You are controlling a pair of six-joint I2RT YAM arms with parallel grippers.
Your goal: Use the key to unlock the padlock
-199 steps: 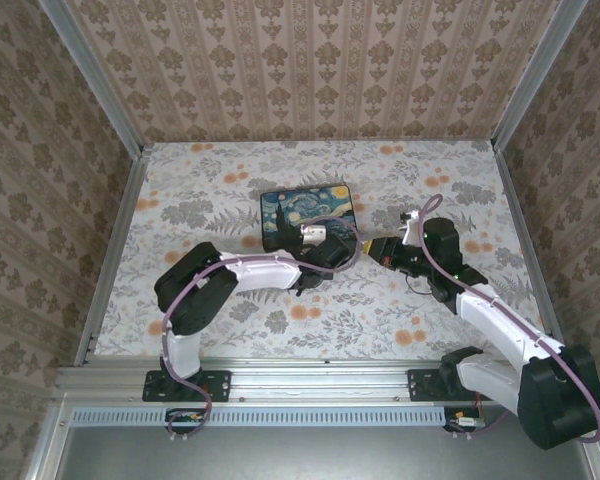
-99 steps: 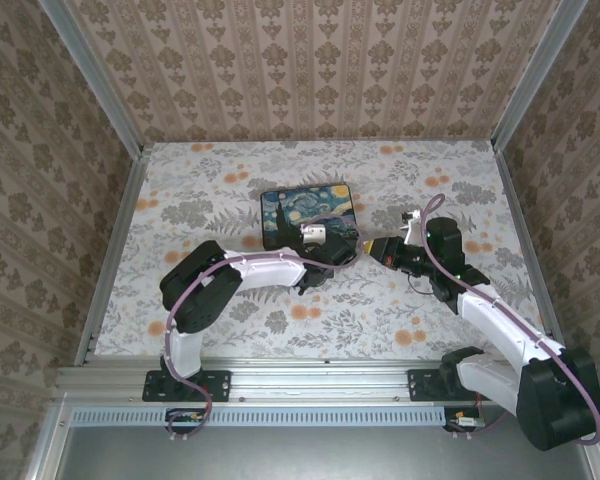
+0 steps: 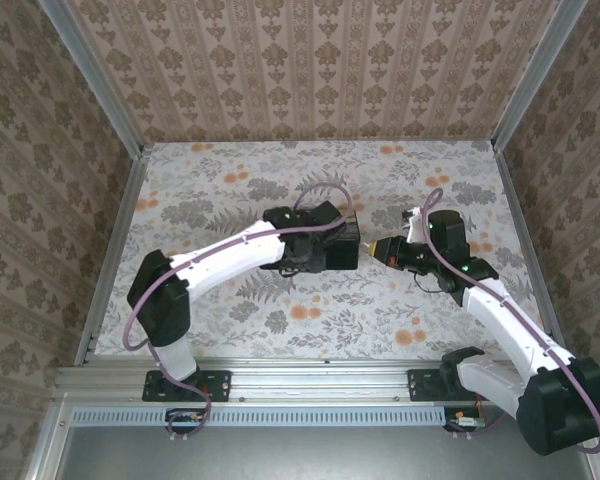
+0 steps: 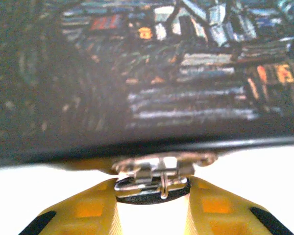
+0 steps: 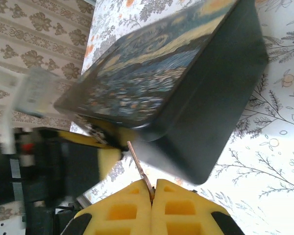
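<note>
Overhead, the light is soft and even, leaving only faint shadows beside the box (image 3: 345, 245). At the left wrist the box lid is smeared out of focus, glare glints off the padlock (image 4: 157, 174), and everything below the box burns white. Left of the box, the right wrist view blurs.

Box (image 5: 210, 73) and left arm (image 3: 230, 255) bar the way left of the right tool (image 3: 377, 247); open cloth (image 3: 280, 165) lies beyond

The table (image 3: 460, 180) is covered edge to edge by a pale cloth (image 3: 210, 175) printed with grey foliage and orange flowers. A black box (image 5: 206, 83) with a blue-and-yellow starry-night lid is held up by the left gripper near the table's middle, slightly toward the far edge.
</note>
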